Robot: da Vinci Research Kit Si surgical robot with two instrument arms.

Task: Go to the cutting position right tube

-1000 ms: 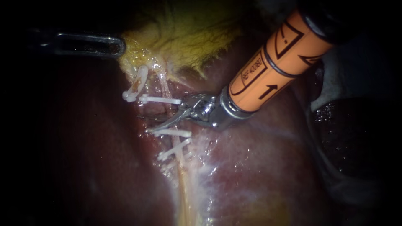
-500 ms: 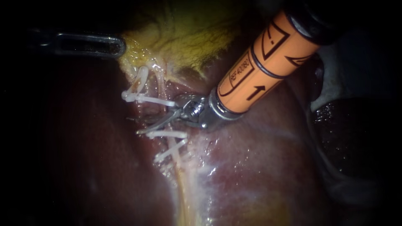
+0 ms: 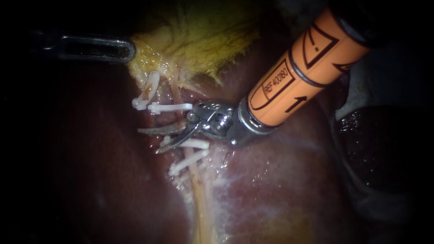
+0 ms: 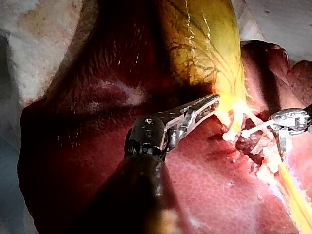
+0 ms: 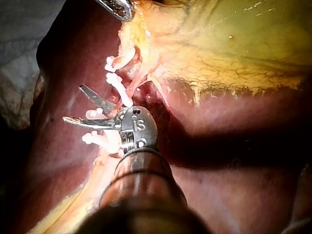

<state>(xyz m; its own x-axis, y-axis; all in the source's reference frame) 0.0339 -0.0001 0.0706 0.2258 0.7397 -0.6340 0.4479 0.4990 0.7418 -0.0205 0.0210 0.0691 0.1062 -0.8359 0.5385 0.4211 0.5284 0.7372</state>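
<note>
Glistening dark red liver (image 3: 271,190) lies beneath the yellow-green gallbladder (image 3: 203,40). The slim silver left instrument (image 3: 129,49) clamps the gallbladder's edge. The orange-shafted right instrument (image 3: 148,141) has its blades spread, gripping nothing, astride the pale yellowish right tube (image 3: 199,190) between white plastic clips (image 3: 172,107).

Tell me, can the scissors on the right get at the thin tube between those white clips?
Probably yes. The right instrument has its blades open on either side of the tube, between two clips, and nothing seems to block them.
</note>
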